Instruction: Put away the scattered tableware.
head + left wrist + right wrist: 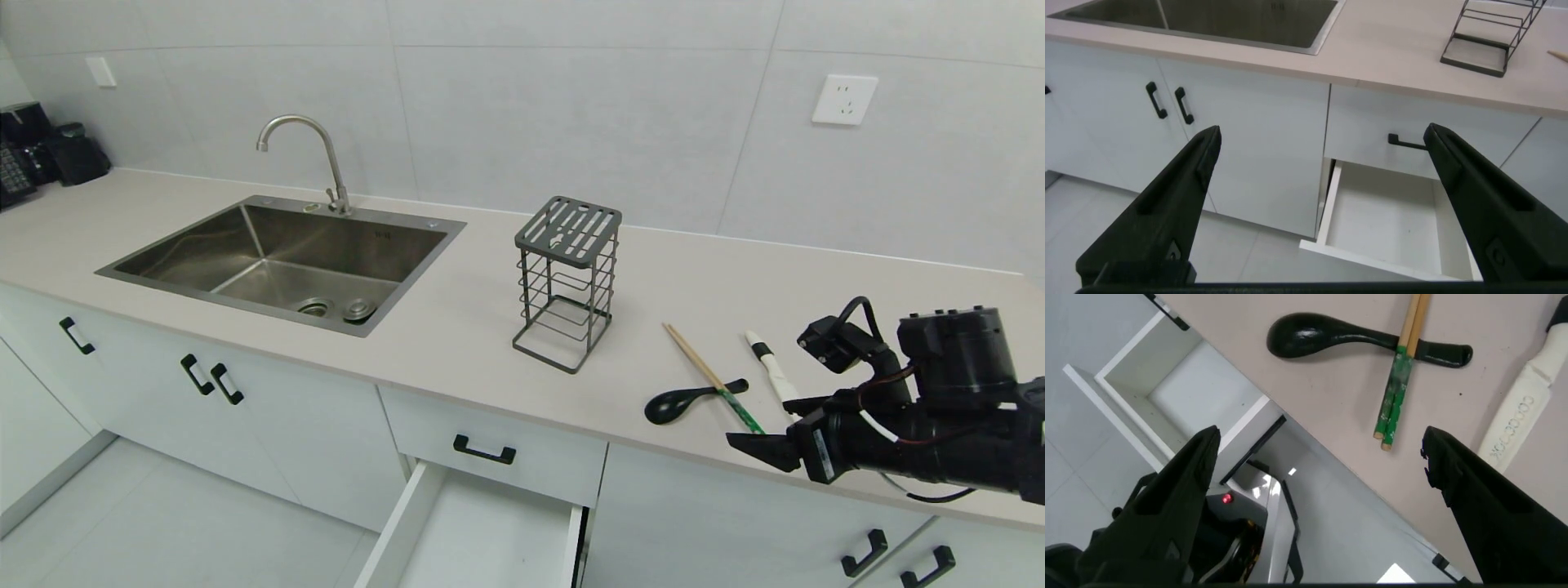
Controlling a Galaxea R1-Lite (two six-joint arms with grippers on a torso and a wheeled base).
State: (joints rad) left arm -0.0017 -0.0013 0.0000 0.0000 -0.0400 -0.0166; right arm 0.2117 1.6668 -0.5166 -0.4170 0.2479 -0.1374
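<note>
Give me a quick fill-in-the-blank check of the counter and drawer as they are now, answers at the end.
1. The chopsticks lie across the handle of the black ____.
2. The drawer under the counter stands ____.
3. The right gripper hovers over the counter edge with its jaws ____.
4. The white-handled utensil lies to the robot's ____ of the chopsticks.
Missing words: spoon; open; open; right.
</note>
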